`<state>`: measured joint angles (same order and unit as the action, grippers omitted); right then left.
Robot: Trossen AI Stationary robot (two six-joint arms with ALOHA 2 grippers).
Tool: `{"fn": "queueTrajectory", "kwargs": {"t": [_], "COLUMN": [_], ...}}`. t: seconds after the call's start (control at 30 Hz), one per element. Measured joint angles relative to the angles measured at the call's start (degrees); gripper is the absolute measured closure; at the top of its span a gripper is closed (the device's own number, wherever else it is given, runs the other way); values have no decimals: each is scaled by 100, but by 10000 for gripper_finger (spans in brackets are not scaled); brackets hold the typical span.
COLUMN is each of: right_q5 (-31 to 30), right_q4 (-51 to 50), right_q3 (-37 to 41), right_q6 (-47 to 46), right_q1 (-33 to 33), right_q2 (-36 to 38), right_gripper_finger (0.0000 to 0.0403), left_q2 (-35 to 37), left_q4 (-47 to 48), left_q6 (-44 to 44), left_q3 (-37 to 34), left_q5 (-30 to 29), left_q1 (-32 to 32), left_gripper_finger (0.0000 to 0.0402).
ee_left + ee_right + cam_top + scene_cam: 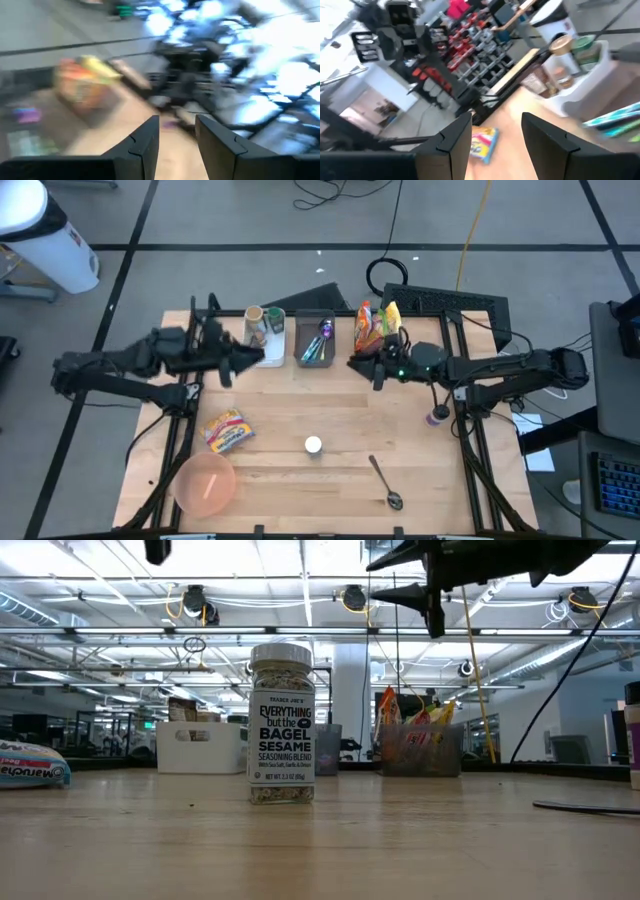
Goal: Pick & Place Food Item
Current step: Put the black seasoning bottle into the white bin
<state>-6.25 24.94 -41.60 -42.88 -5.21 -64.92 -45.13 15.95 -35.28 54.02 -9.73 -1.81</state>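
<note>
Yellow snack packet (227,430) lies near-left on the wooden tabletop (330,395). Both end effectors, left (262,356) and right (356,365), hover empty at the far side, fingers apart. The left should descend squarely over the packet before pinching.
</note>
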Motion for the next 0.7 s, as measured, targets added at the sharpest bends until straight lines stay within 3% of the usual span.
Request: {"fn": "queueTrajectory", "kwargs": {"t": [0.13, 0.27, 0.7], "right_q5": [-195, -586, -744], "right_q4": [546, 1183, 3044], "right_q3": [0, 0, 0], "right_q6": [-151, -299, -1034], "right_q1": [424, 845, 1524], "right_q2": [-385, -835, -2055], "right_gripper_finger": [238, 238, 238], "left_q2": [194, 4, -850], "left_q4": [-2383, -4167, -5390], "left_q6": [-116, -374, -711], "left_q3": [-1228, -1908, -2112], "left_q5": [922, 1218, 933], "left_q1": [189, 323, 460], "left_gripper_finger": [268, 268, 268]}}
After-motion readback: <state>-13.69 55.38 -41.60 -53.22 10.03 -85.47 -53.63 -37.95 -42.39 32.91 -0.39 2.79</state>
